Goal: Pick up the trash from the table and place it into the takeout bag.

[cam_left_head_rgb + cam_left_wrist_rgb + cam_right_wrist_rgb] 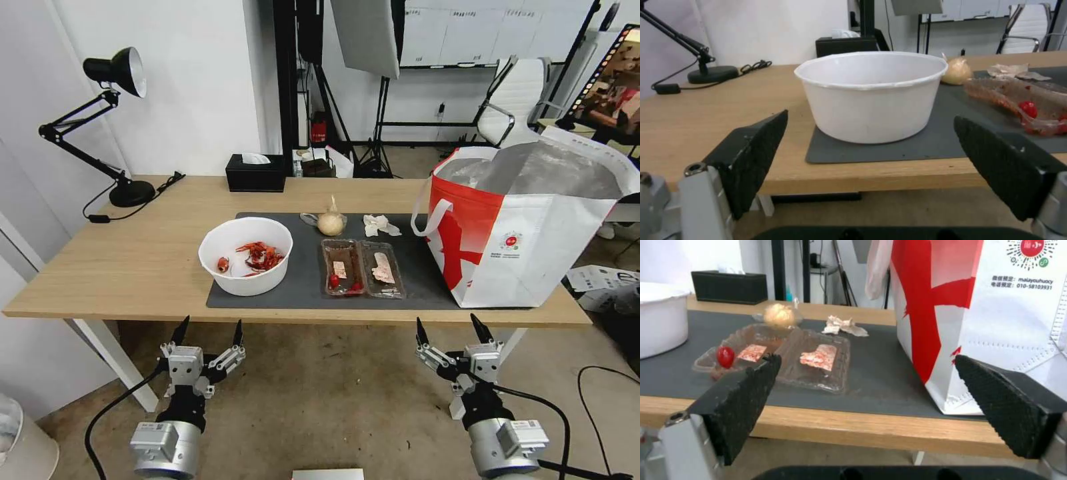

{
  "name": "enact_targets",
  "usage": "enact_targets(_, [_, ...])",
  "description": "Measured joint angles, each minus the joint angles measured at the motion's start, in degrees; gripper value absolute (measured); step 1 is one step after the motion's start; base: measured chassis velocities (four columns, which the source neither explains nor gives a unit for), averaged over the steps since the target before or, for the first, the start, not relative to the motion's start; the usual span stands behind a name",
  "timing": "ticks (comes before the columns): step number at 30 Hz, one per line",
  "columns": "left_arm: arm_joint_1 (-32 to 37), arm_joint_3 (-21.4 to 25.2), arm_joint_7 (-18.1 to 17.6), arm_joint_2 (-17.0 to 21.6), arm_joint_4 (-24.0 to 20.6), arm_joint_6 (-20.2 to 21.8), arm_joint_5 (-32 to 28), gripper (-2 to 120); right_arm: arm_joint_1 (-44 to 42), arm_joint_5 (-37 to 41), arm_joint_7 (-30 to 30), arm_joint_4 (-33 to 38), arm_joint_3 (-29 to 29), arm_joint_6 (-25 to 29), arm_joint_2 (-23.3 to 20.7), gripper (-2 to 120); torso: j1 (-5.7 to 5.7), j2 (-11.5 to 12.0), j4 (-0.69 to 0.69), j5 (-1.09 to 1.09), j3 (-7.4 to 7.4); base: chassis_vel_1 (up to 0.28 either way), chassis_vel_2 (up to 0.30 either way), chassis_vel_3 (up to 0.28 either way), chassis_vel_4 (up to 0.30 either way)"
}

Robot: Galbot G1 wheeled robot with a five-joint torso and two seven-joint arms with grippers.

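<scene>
At centre left of the head view a white bowl holds red shells. It sits on a dark grey mat over the light-wood table. At centre, the clear tray shows brown residue, pink-white scraps and red bits. Above it lie a tan bundle and a white tissue. On the right, the takeout bag is white with red panels, silver lining and a small round red-and-green logo. At upper left stands a black lamp, and a black tissue box sits right of it
</scene>
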State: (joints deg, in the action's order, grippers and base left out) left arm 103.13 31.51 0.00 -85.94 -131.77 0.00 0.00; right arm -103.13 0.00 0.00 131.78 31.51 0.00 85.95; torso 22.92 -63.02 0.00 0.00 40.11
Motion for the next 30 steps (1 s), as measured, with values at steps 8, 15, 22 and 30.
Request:
enact_targets(8, [0.00,0.00,0.00,0.00,0.00,0.00,0.00,100,0.00,0.00,0.00,0.00,0.00,0.00,0.00,100,0.00,0.00,0.00,0.00,0.00,0.000,0.000,0.000,0.000])
enact_targets(15, [0.01,0.00,0.00,0.00,0.00,0.00,0.00,100,0.04,0.01,0.00,0.00,-0.02,-0.02,-0.07,100,0.00,0.00,0.00,0.00,0.00,0.000,0.000,0.000,0.000])
enact_targets(22, [-3.80,-0.44,-6.93,-0.14,0.27,-2.13,0.05,100,6.19,5.28,0.72,-0.99,-1.73,-4.18,-7.73,100,0.00,0.00,0.00,0.01,0.00,0.000,0.000,0.000,0.000])
enact_targets(30, [-7.29,-1.58,-13.17,-1.46,2.46,-7.74,0.77,100,16.57,14.36,1.70,-3.64,-5.35,-10.81,-19.72,100,0.00,0.01,0.03,0.02,0.01,0.000,0.000,0.000,0.000])
